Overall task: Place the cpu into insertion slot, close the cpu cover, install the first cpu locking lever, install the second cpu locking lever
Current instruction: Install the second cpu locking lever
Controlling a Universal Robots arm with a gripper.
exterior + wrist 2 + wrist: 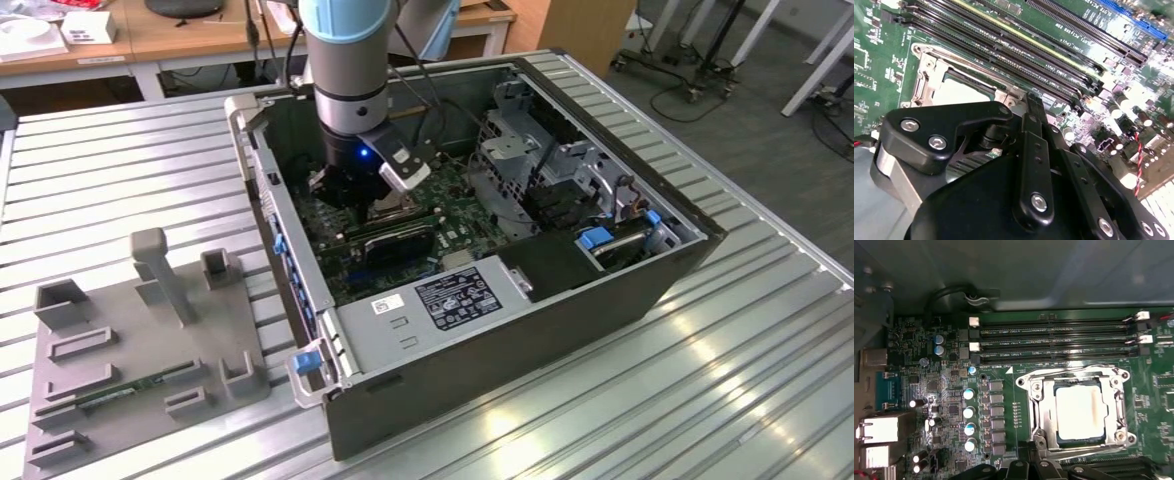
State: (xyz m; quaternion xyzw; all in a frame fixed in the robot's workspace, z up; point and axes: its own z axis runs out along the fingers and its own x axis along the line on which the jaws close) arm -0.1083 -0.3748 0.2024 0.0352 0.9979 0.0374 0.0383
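The end effector (360, 195) hangs low inside the open computer case (534, 270), directly above the green motherboard (1019, 395), and it is clenched shut. Just beyond it, the cpu (1080, 412) lies flat in the insertion slot (1043, 412), its pale metal top showing through the square opening of the cpu cover (1116, 405), which appears folded down over the chip; whether either locking lever is latched I cannot make out. The main risk, as I judge it, is sideways or downward pressure this close to the socket: a push on the frame before the chip is fully seated could tilt it and bend the contacts below. A tip that slips off a thin springy lever could strike the memory slots (1054, 345) lying just beside the socket, or the row of capacitors (969, 412) on its other flank. The case walls stand close around the arm, so a wide swing could catch the drive cage (527, 165). Well apart, near the corner of the ribbed metal surface (747, 380), the grey fixture tray (134, 360) seems out of harm's way.
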